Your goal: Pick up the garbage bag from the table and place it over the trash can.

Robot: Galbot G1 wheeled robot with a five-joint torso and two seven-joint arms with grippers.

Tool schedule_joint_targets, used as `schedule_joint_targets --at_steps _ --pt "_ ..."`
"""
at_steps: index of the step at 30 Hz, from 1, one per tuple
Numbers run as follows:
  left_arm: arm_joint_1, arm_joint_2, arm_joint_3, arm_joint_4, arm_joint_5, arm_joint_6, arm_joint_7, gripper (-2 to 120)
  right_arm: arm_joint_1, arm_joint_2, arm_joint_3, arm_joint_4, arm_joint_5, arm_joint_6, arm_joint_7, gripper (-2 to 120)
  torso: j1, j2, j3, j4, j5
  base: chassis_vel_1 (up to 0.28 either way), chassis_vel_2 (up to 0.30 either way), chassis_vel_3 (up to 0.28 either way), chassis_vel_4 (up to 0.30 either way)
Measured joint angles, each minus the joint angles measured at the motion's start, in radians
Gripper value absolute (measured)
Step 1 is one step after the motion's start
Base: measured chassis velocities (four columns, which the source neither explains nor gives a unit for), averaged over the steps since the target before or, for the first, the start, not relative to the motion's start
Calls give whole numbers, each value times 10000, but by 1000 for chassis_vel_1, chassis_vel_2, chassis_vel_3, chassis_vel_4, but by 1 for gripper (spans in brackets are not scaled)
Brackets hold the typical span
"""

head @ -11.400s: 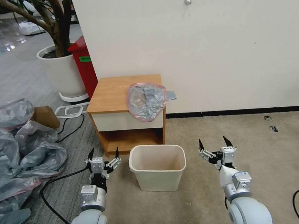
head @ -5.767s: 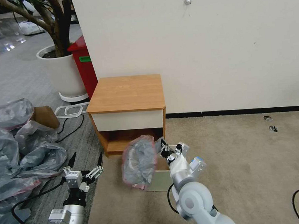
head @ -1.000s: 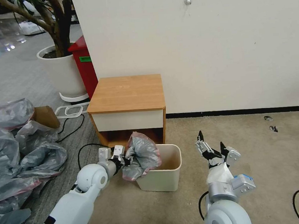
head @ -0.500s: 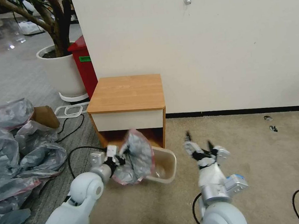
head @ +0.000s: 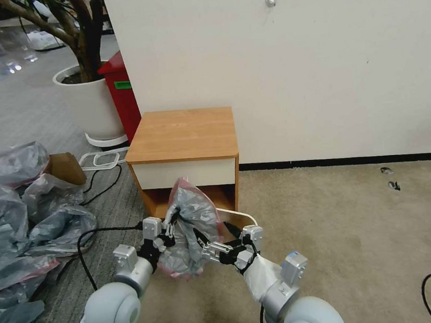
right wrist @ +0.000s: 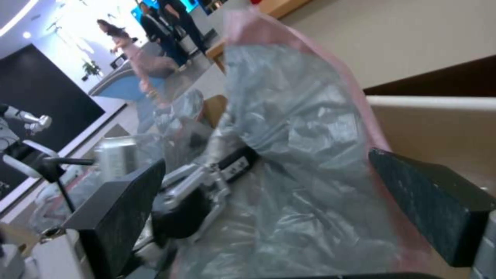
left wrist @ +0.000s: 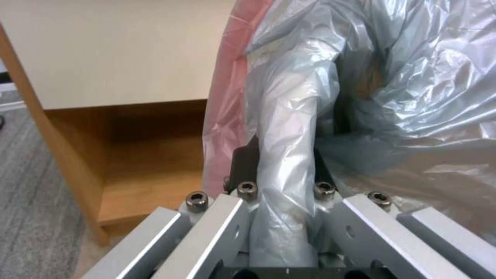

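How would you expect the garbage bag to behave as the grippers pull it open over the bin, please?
The garbage bag is probably very floppy: it hangs crumpled from the left gripper, bunched between its fingers. It looks light and thin, being translucent. The film may slip or tear, so the open right gripper likely needs a firm pinch on it.

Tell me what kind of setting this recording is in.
Probably an office or showroom corner staged as a bedroom: a low wooden nightstand against a plain white wall on beige carpet, with a big white plant pot towards an open hall.
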Motion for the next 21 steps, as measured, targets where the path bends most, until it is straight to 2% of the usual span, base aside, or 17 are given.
schedule_joint_targets --at_steps 6,15,21 --pt "242 -4 -109 -221 6 -125 140 4 249 -74 221 -429 -151 53 -40 100 0 0 0 -1 1 0 0 0 0" --pt "300 41 -230 -260 -11 -277 146 4 135 -131 339 -377 -341 105 -31 100 0 0 0 -1 -1 0 0 0 0" --pt "322 27 -226 -399 -32 -335 177 4 344 -55 54 -683 188 95 -50 100 1 0 0 -1 -1 0 0 0 0"
